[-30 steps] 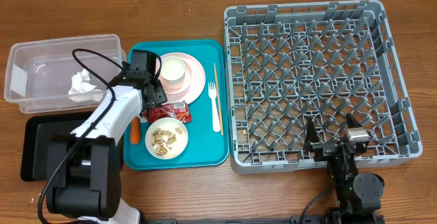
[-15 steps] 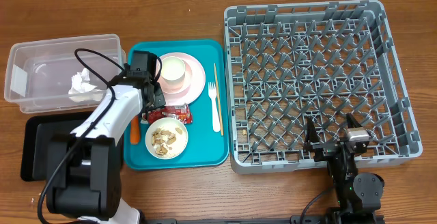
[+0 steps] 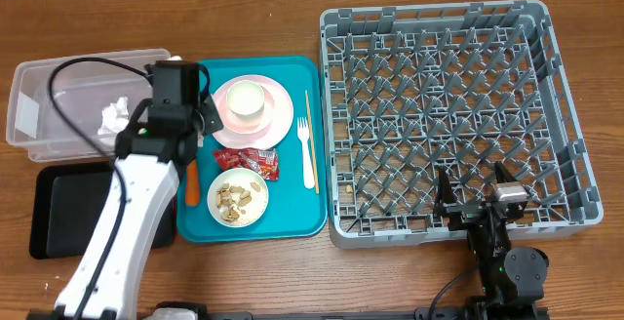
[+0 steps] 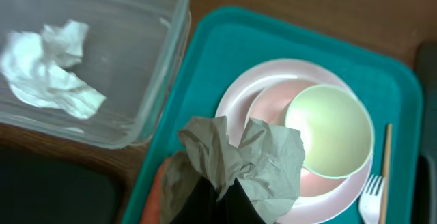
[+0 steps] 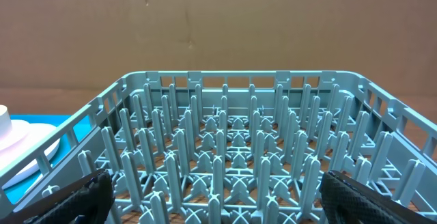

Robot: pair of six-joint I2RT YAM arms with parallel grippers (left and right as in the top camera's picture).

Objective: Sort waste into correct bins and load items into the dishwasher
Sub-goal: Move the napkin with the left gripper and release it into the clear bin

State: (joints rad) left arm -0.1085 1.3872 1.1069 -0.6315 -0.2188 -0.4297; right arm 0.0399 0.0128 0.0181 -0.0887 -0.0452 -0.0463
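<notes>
A crumpled napkin [image 4: 240, 157] is clenched in the left gripper [image 4: 222, 200] over the teal tray [image 4: 205, 67]; the clear tub [image 4: 172, 67] lies just beside it, toward the worktop's far-left corner.

Serving tray [image 3: 292, 218]: teal on my screen
Plate [image 3: 283, 115]: pale pink
Wrapper [image 3: 249, 161]: shiny red, I'd say
Carrot [image 3: 193, 188]: orange
Dish rack [image 3: 556, 96]: grey lattice
Flat tray [image 3: 49, 213]: black
Tub [image 3: 58, 76]: clear
Napkin [image 4: 239, 159]: white, as I see it
Table [image 3: 244, 271]: brown wood grain
</notes>
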